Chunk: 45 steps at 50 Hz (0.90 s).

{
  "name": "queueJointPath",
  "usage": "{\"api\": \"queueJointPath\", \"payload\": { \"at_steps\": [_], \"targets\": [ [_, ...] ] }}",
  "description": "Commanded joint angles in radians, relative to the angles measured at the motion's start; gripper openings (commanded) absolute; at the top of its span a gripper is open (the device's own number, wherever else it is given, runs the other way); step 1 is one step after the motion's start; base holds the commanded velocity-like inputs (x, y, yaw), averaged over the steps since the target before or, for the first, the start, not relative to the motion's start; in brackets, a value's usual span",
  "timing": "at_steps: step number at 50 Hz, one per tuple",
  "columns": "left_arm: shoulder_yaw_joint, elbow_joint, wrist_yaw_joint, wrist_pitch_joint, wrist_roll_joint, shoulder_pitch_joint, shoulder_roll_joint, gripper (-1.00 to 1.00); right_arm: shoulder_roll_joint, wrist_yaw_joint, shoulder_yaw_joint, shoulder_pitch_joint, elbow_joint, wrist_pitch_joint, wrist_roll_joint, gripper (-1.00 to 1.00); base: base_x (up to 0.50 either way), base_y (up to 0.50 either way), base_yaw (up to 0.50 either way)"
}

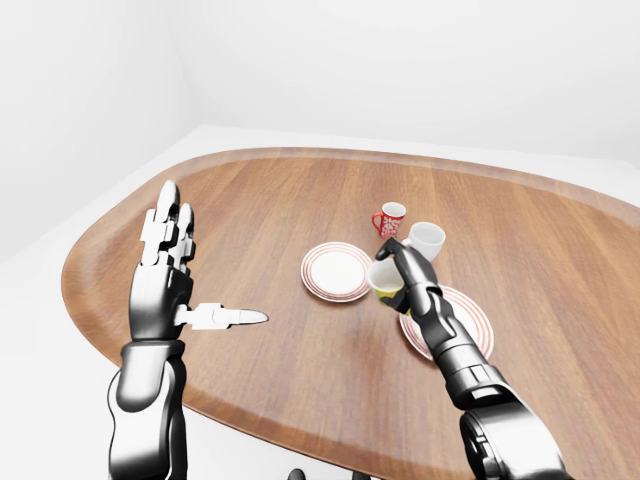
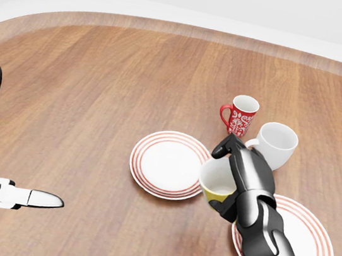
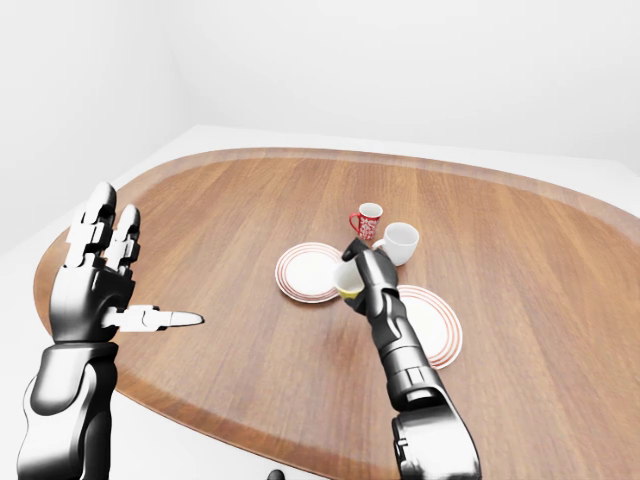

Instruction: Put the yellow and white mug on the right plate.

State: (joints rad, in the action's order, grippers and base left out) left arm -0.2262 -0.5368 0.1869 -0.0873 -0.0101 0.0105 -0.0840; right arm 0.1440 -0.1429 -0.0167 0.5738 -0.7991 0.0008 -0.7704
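R hand (image 2: 240, 176) fingers wrapped round yellow and white mug (image 2: 216, 180), held tilted at the right plate's (image 2: 307, 246) 10 o'clock rim, off the table (image 2: 101, 80). L hand (image 1: 165, 270) spread wide, holding nothing, at 9 o'clock

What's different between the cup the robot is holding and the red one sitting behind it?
The yellow and white mug is yellow below and white above; the red mug is red with a white pattern. The yellow and white mug is gripped in the right hand, tilted, near the edge of the right plate; the red mug stands upright on the table, untouched. The red mug's handle shows; the other's does not. Both have white insides.
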Motion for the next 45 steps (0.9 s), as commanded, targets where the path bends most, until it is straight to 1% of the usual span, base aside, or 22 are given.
{"api": "queueJointPath", "payload": {
  "at_steps": [1,13,16,18,23,29,39,43,45],
  "targets": [
    [-0.002,0.004,0.001,0.000,0.000,0.000,-0.001,1.00,0.068,-0.065,0.033,0.050,-0.118,-0.054,0.083,-1.00,0.00,0.00,0.00],
    [0.001,0.012,0.000,0.000,0.004,0.000,-0.001,1.00,0.125,-0.066,0.059,0.072,-0.163,-0.064,0.132,-1.00,0.00,0.00,0.00],
    [0.002,0.010,0.000,0.000,0.005,0.001,0.000,1.00,0.136,-0.077,0.061,0.082,-0.197,-0.081,0.140,-1.00,0.00,0.00,0.00],
    [0.004,0.015,0.000,0.000,0.006,0.002,0.001,1.00,0.142,-0.071,0.065,0.075,-0.182,-0.073,0.146,-1.00,0.00,0.00,0.00],
    [0.002,0.017,0.000,0.000,0.006,0.001,0.000,1.00,0.159,-0.080,0.070,0.082,-0.215,-0.088,0.157,-1.00,0.00,0.00,0.00],
    [0.006,0.014,-0.001,0.000,0.009,0.003,0.002,1.00,0.184,-0.093,0.078,0.090,-0.257,-0.088,0.171,-1.00,0.00,0.00,0.00],
    [0.008,0.017,0.000,0.000,0.011,0.004,0.002,1.00,0.209,-0.180,0.077,0.118,-0.422,-0.088,0.192,-1.00,0.00,0.00,0.00],
    [0.008,0.020,0.001,0.000,0.012,0.004,0.002,1.00,0.221,-0.223,0.076,0.123,-0.454,-0.088,0.192,-1.00,0.00,0.00,0.00],
    [0.007,0.016,0.001,0.000,0.012,0.004,0.001,1.00,0.226,-0.222,0.081,0.120,-0.462,-0.088,0.201,-1.00,0.00,0.00,0.00]
  ]
}}
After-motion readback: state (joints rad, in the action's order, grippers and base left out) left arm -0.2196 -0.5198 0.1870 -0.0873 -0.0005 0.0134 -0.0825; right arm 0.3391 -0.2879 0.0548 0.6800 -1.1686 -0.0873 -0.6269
